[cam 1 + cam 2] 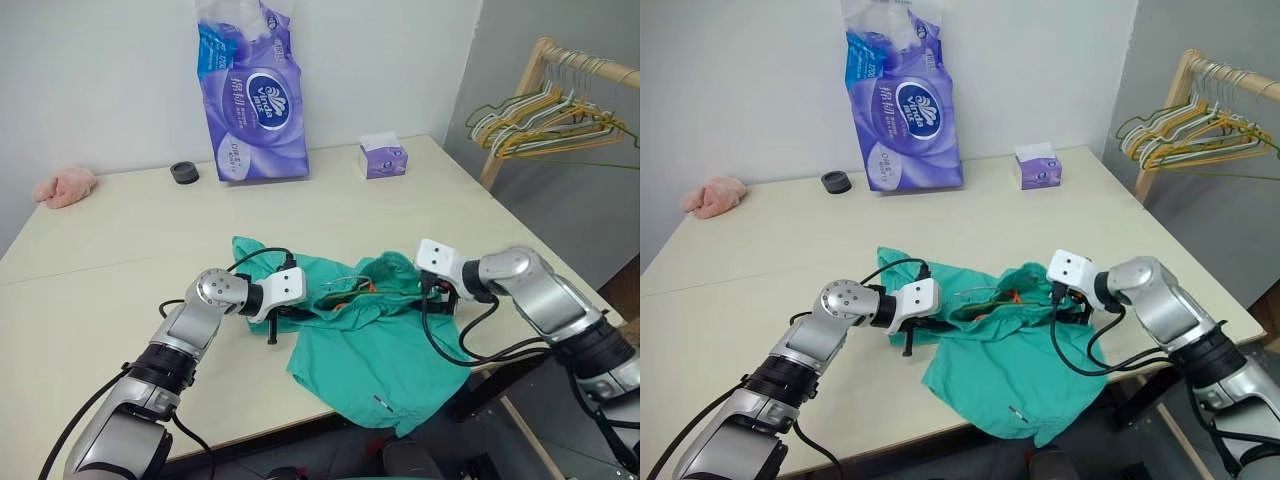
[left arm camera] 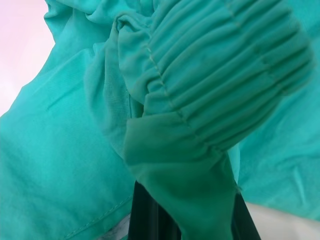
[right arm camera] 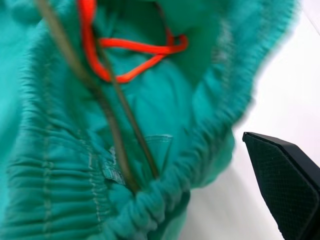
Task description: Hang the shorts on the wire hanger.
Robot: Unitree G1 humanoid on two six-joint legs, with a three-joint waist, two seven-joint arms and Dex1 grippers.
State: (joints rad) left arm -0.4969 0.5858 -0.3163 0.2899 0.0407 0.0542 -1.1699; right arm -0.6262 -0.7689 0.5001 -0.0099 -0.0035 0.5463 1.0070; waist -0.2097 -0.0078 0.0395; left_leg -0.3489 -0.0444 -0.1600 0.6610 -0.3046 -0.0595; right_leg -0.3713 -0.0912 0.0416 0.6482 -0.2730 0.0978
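The teal-green shorts (image 1: 360, 345) lie crumpled at the table's front edge, one leg hanging over it. My left gripper (image 1: 283, 318) is shut on the left end of the gathered waistband, and fabric drapes over its fingers (image 2: 150, 217). My right gripper (image 1: 438, 297) stands open at the right end of the waistband, with one black finger (image 3: 285, 185) beside the cloth and the waistband's edge between the jaws. Inside the waist opening, the thin dark wire hanger (image 3: 95, 92) runs beside an orange drawstring (image 3: 135, 47). Most of the hanger is hidden by fabric.
A purple tissue pack (image 1: 250, 100), a small tissue box (image 1: 383, 160), a black roll (image 1: 184, 172) and a pink fluffy cloth (image 1: 65, 186) stand along the far side. A wooden rack with bunched hangers (image 1: 550, 115) is beyond the table's right edge (image 1: 540, 250).
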